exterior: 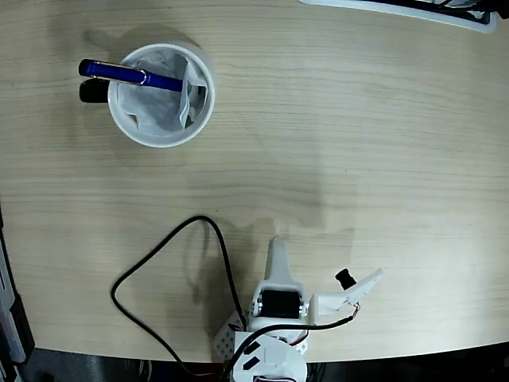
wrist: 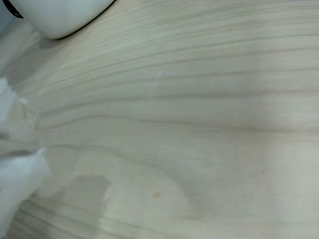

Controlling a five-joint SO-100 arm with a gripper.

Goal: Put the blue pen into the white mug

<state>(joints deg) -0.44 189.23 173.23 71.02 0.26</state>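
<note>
Gripper [exterior: 298, 263] at six o'clock in the fixed view, carrying nothing, fingers spread apart.
Blue pen [exterior: 131, 76] lies tilted in the white mug [exterior: 159, 137] at ten o'clock, cap end jutting over the rim toward nine o'clock above the black handle [exterior: 92, 93]; a black cable [exterior: 159, 247] loops across the wooden table [exterior: 358, 135] beside the arm.

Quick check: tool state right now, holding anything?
Tool: open and empty, parked near the arm's base; the blue pen already rests in the white mug.

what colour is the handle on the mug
Black. The handle sticks out at the left of the white mug, just under the blue pen; the fixed view shows it best.
</note>
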